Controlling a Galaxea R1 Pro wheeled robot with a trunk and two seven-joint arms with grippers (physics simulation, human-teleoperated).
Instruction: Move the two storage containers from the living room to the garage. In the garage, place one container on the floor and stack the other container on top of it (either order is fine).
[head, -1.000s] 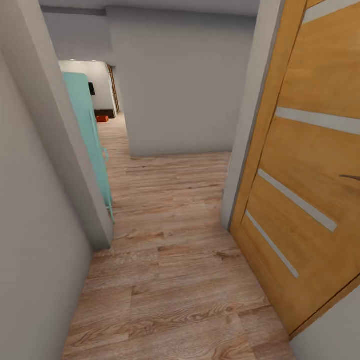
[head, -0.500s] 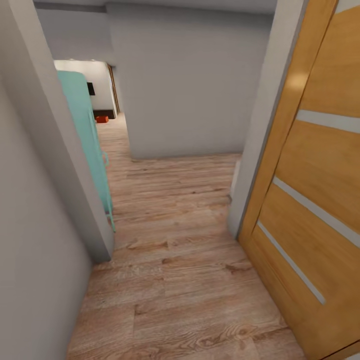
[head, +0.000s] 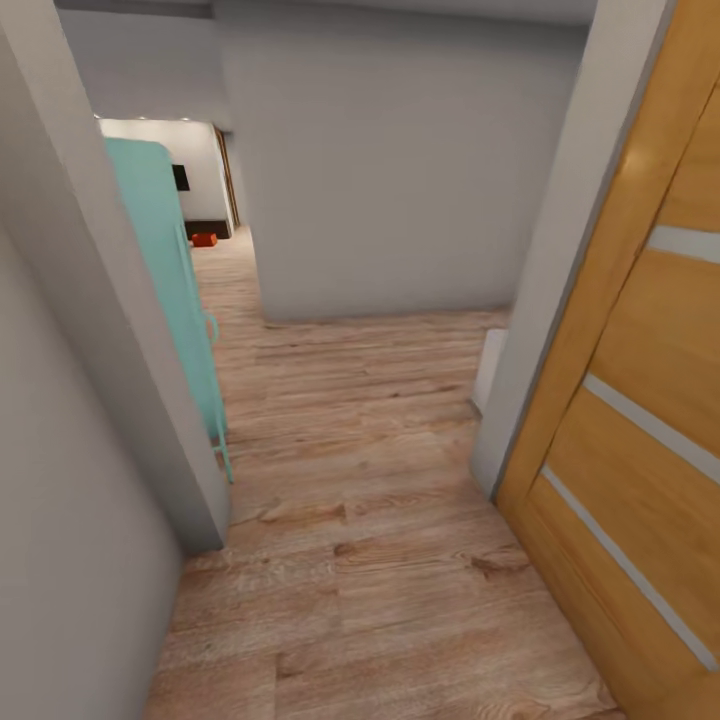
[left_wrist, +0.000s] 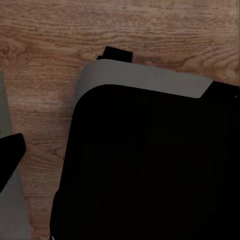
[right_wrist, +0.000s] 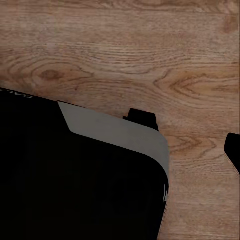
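Plank flooring (head: 370, 560) underfoot, wood-panelled door (head: 640, 420) close on the right, teal cabinet (head: 175, 290) on the left. Far down the hallway, one orange-red storage container (head: 205, 239) sits on the living room floor. Fetch leg, I'd say; next, drive straight between the walls. Claw state: can't tell for either.

Container (head: 204, 239) far down hallway (past cabinet (head: 170, 290) at left), door (head: 640, 400) right.
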